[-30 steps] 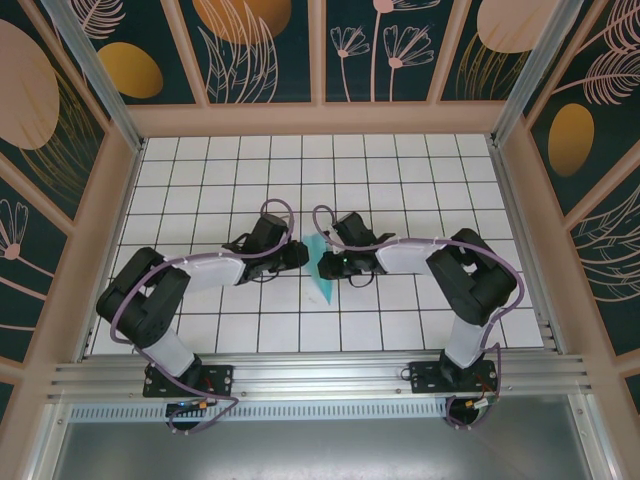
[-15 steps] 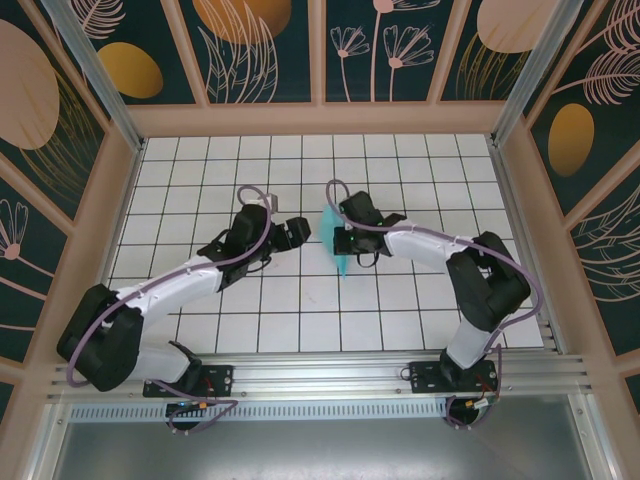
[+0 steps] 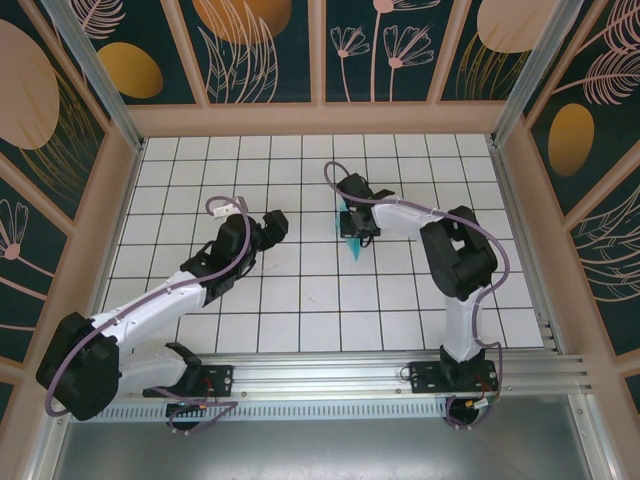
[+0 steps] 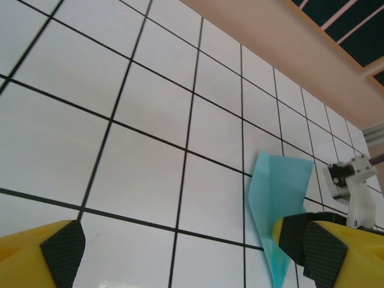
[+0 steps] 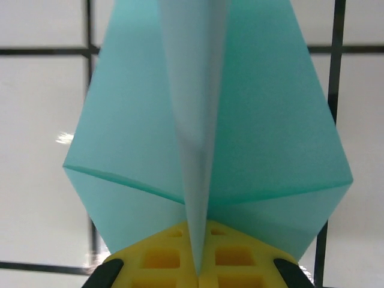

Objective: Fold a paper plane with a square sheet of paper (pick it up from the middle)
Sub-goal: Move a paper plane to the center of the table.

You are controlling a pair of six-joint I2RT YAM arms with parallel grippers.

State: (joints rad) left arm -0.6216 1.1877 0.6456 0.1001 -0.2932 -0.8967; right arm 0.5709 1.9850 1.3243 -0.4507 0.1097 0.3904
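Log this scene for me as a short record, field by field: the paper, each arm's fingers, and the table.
paper plane: turquoise, folded to a point, wings spread either side of a centre fold
right fingers: shut on the plane's centre fold
left fingers: wide open, holding nothing, off to the plane's left
table: white tiles with a black grid
plane touching table: cannot tell

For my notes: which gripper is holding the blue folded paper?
The right gripper; it is shut on the paper plane, while the left gripper stands open.
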